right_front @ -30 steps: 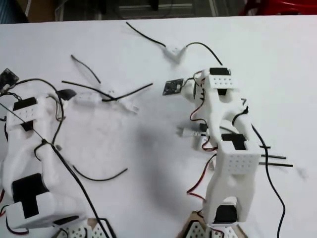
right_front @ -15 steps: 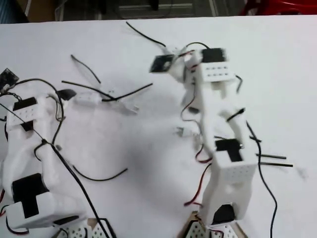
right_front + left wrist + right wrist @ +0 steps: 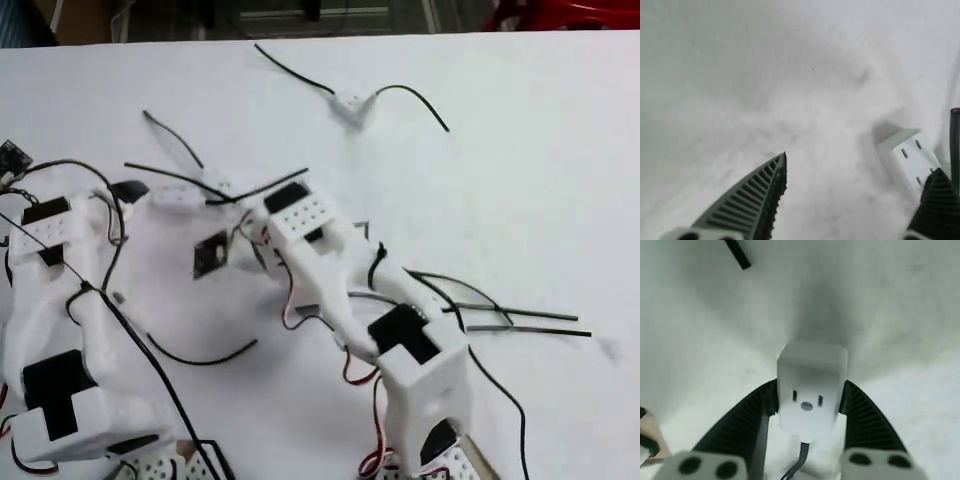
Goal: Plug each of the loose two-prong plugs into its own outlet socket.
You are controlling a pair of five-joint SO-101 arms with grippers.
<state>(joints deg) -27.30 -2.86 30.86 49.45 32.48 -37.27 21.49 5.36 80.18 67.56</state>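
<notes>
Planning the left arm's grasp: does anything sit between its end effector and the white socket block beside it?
Nothing visible does. The open left end effector has bare table between its fingers, and the socket block lies right by one finger, a black cable beside it.

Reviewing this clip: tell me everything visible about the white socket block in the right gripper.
The socket block is a white, plastic-looking rectangular body with rounded edges. Its face, turned toward the wrist camera, carries two narrow slots and a round hole, all empty. A black cord leaves its near end. The right gripper clamps it, dark ribbed fingers pressing opposite sides. The white table lies beyond; whether the block touches it cannot be told.
</notes>
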